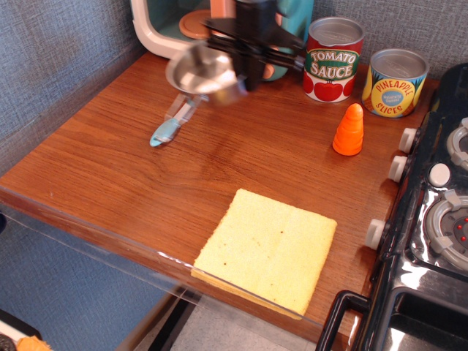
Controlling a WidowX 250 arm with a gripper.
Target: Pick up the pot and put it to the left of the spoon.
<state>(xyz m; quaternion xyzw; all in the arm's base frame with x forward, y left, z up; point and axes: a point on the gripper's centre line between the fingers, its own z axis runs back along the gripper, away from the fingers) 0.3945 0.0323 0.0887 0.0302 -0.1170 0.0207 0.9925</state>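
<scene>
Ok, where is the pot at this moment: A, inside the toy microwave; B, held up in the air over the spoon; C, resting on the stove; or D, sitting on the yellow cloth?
B: the pot is blurred and raised off the wood in the end effector, hanging over the bowl end of the spoon, whose blue handle tip shows below it.

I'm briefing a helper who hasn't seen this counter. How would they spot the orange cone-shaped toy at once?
Start at the two labelled tins against the back wall, the tomato sauce can and the pineapple slices can. Just in front of the gap between them, near the stove knobs, the orange cone-shaped toy stands upright on the wooden counter. It is the only ridged, pointed, plain orange piece there.
</scene>
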